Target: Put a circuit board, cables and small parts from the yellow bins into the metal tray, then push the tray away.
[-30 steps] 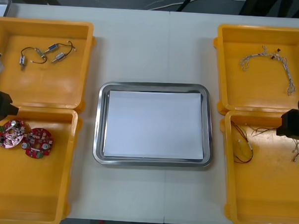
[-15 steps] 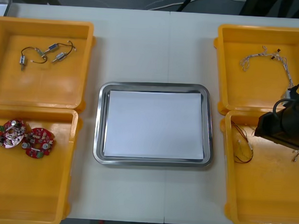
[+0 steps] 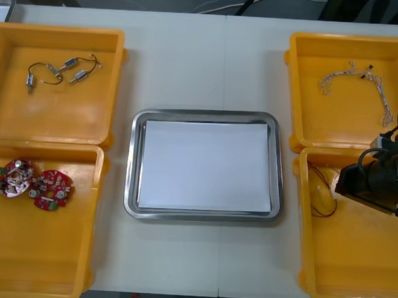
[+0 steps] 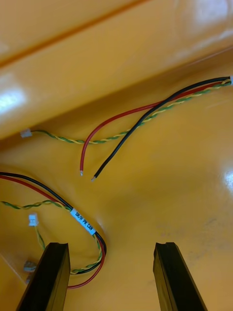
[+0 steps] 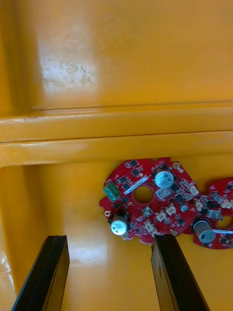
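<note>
Near side: right pincer [image 4: 110, 249] released, fingers wide, low over the glossy floor of the near right yellow bin [image 3: 352, 261] — red and black cable [image 4: 145, 108] lies just ahead (tips stripped bare), a labelled loop [image 4: 83, 221] by one finger. It has come inward from the bin's outer edge since a second ago. Likewise left pincer [image 5: 110, 240] open above the near left bin [image 3: 42, 261], round red circuit boards [image 5: 148, 199] at one fingertip. Mid-counter [image 3: 209, 70]: metal tray [image 3: 134, 159], shiny rounded rim, white inside, open counter either side. In the far bins [image 3: 55, 116] — small metal parts [image 3: 69, 63] left, twisted blue and white cable [image 3: 335, 76] right.

Red boards [image 3: 50, 189] (tray [image 3: 133, 166] prob. white inside)
</note>
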Controlling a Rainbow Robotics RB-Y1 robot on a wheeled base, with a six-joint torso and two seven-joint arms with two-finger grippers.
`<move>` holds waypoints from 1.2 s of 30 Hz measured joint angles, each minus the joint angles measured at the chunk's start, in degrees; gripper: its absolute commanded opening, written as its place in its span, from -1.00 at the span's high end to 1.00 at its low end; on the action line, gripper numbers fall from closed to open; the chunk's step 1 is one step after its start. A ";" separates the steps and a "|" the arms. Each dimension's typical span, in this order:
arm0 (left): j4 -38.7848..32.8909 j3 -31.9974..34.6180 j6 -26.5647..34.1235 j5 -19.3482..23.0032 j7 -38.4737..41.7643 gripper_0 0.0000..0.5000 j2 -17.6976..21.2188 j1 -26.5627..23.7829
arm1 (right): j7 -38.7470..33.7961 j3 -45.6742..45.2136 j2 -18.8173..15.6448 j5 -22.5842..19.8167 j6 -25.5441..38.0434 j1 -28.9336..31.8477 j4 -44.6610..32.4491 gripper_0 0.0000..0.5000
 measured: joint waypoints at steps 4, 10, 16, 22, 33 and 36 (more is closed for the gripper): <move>0.64 0.00 -1.79 -0.66 0.00 -1.00 0.00 1.35 | 0.00 1.90 0.59 2.49 -0.62 0.33 0.00 -1.00; 2.44 -0.47 -5.10 -1.74 0.00 -1.00 0.00 2.01 | 0.00 3.11 1.82 3.48 -1.47 0.96 0.01 -1.00; 3.41 -2.25 -6.75 -2.53 0.00 -1.00 0.00 2.03 | 0.00 3.11 2.84 3.73 -1.76 1.96 0.01 -1.00; 3.45 -3.65 -7.01 -2.77 0.00 -1.00 0.00 2.03 | 0.01 3.11 3.19 4.11 -2.31 2.88 0.01 -1.00; 3.44 -5.82 -7.13 -2.84 0.00 -1.00 0.00 2.03 | 0.01 3.13 3.91 4.14 -3.68 3.93 0.01 -1.00; 3.44 -6.81 -8.29 -3.47 0.00 -1.00 0.00 2.03 | 0.01 3.13 4.07 4.15 -3.71 3.97 0.05 -1.00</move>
